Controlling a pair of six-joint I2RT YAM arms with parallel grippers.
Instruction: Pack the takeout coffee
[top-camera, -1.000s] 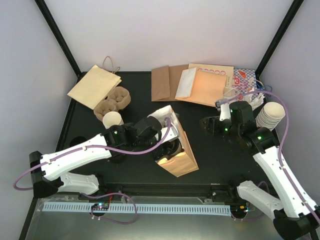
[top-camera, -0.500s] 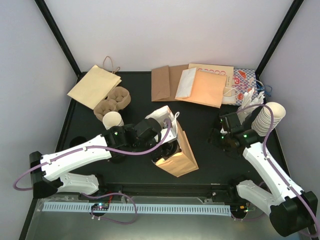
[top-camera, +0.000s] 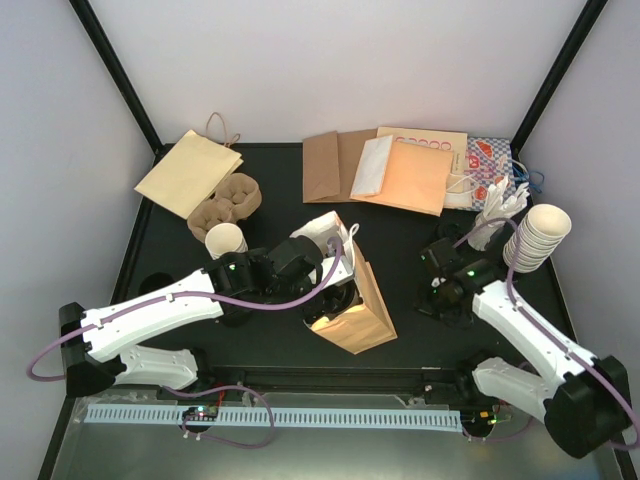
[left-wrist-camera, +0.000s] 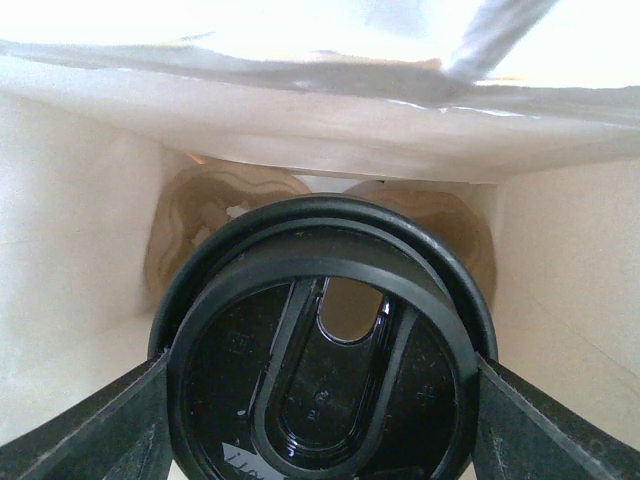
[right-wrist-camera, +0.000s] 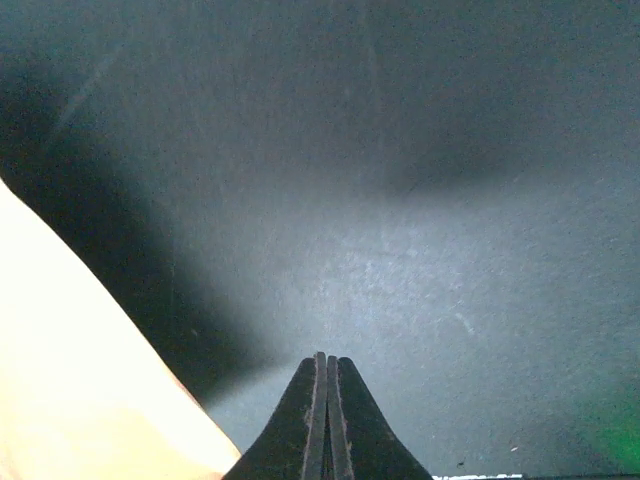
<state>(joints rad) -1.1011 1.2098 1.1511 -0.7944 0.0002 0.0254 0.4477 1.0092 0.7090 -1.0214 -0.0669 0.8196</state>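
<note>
Being clamped by the left claw (left-wrist-camera: 320, 430) inside a tan paper bag (top-camera: 366, 316) is a round black-lidded coffee cup (left-wrist-camera: 322, 330); the right claw (right-wrist-camera: 327, 368) is being pressed together, empty.

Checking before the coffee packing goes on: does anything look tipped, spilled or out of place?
No spill shows. The brown bag in the middle of the table seems to lean over rather than stand straight, with the left gripper inside it around a lidded cup. Nothing else stands out.
</note>
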